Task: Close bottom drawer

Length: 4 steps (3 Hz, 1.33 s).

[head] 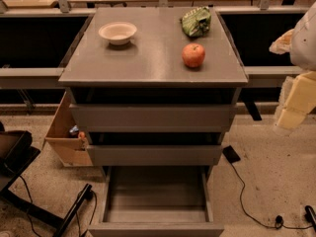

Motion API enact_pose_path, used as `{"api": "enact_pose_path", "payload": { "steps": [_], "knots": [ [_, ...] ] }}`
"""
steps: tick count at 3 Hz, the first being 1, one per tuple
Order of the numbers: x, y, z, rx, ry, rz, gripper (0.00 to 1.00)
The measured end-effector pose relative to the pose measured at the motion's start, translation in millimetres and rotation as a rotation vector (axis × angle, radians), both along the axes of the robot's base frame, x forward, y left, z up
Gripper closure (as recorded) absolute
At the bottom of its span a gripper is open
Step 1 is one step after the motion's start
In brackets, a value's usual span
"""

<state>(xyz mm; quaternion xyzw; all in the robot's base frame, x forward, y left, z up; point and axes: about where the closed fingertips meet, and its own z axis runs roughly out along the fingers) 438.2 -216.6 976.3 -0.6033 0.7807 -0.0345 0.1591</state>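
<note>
Camera view puts the pale cream, blocky gripper [295, 102] at 3 o'clock, against the right edge, hanging in the air well apart from the cabinet and touching nothing. We cannot tell whether it is spread or pressed together. Above it, a smooth white rounded section of the arm [307, 36] runs off the frame.

At 6 o'clock we find the bottom drawer [155, 196], the narrowest of the three grey ones. It stands pulled far out from the cabinet. Its long axis runs along the 9-to-3 line and its open end points at 6 o'clock, toward the camera. Its slim, plain, handleless front panel lies crosswise from 9 to 3 along the lower edge. The tray is a shallow matte grey rectangle with straight side walls.

Above it sit the mid-width grey drawer [154, 155] and the widest grey drawer [153, 116], both flat-fronted and each out only slightly.

On the smooth grey cabinet top [148, 65] we see a round red apple [193, 55] toward 1 o'clock, a crumpled green bag [196, 21] beyond it, and a shallow white bowl [117, 32] toward 11 o'clock, all apart from one another.

At 9 o'clock an open brown cardboard box [64, 144] stands just beside the cabinet on the speckled floor [276, 152]. A thin black cable [245, 201] snakes toward 4 o'clock.
</note>
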Motion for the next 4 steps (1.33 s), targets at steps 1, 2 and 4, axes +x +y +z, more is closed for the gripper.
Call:
{"api": "enact_pose_path", "payload": {
  "steps": [1, 2, 4],
  "knots": [
    [0, 1, 1, 0.0, -0.006, 0.0, 0.0],
    [-6, 1, -24, -0.009, -0.004, -0.007, 0.0],
    [-38, -22, -165, 0.038, 0.026, -0.098, 0.0]
  ]
}}
